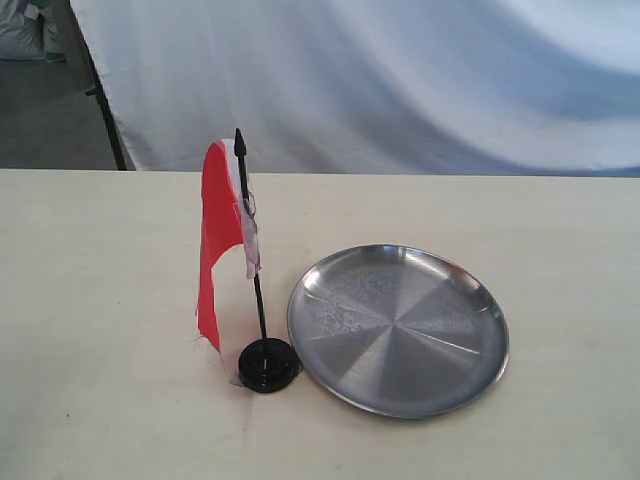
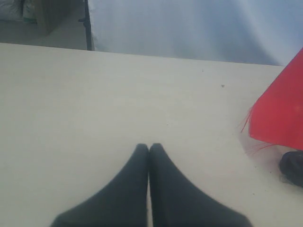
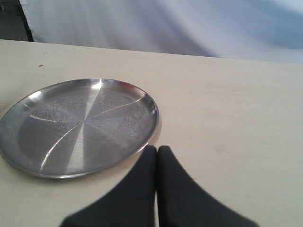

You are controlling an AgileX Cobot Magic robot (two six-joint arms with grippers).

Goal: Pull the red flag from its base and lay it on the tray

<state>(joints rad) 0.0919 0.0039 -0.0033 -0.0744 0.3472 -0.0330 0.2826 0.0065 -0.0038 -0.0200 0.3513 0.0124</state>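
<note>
The left gripper [image 2: 149, 148] has its two dark fingers pressed together with nothing between them, hovering over bare desk [image 2: 94, 104]. Off to one side of it are the frayed lower corner of the red flag [image 2: 279, 118] and part of the base [image 2: 292, 166]. The right gripper [image 3: 157, 150] is likewise closed and empty, its tips well above the desk and short of the tray [image 3: 78, 125]. In the exterior view the red flag [image 1: 218, 235] stands nearly upright. Its thin black stick is seated in the base [image 1: 268, 364], toward the front edge of the desk and a little toward the left edge from the middle. The cloth hangs down the stick on the side facing the left edge. The tray [image 1: 398, 330] lies flat and empty just beside the base, on the side toward the right edge. A white cloth backdrop [image 1: 400, 80] hangs beyond the far edge.
</note>
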